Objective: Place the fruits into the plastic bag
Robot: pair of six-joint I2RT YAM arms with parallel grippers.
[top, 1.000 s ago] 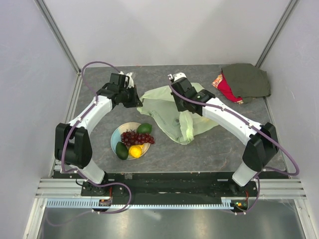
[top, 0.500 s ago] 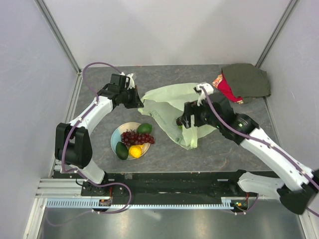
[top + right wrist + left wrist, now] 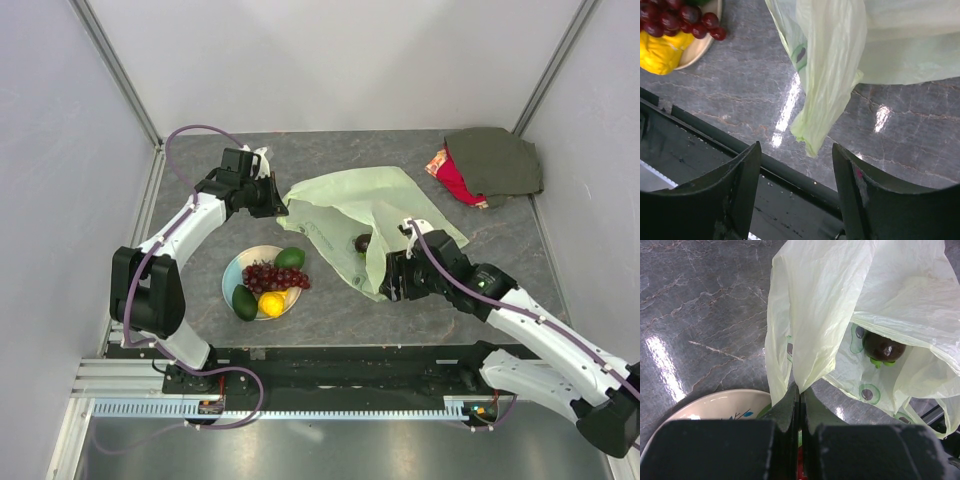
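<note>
Between the fingers of the left gripper (image 3: 799,390), pinched together: rim of the plastic bag (image 3: 830,315), mouth held open. Just beyond them, a dark round fruit (image 3: 883,346) lies inside. Right gripper (image 3: 796,150) fingers spread, empty; a handle loop (image 3: 827,100) hangs just ahead. Bag likely limp, slippery, tearable: take rim or handle. Pale green, translucent, avocado prints.

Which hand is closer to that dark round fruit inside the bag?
Right. The right hand hangs open just on the near side of the dark round fruit; the left hand pinches the left edge of the plastic bag, farther off.
</note>
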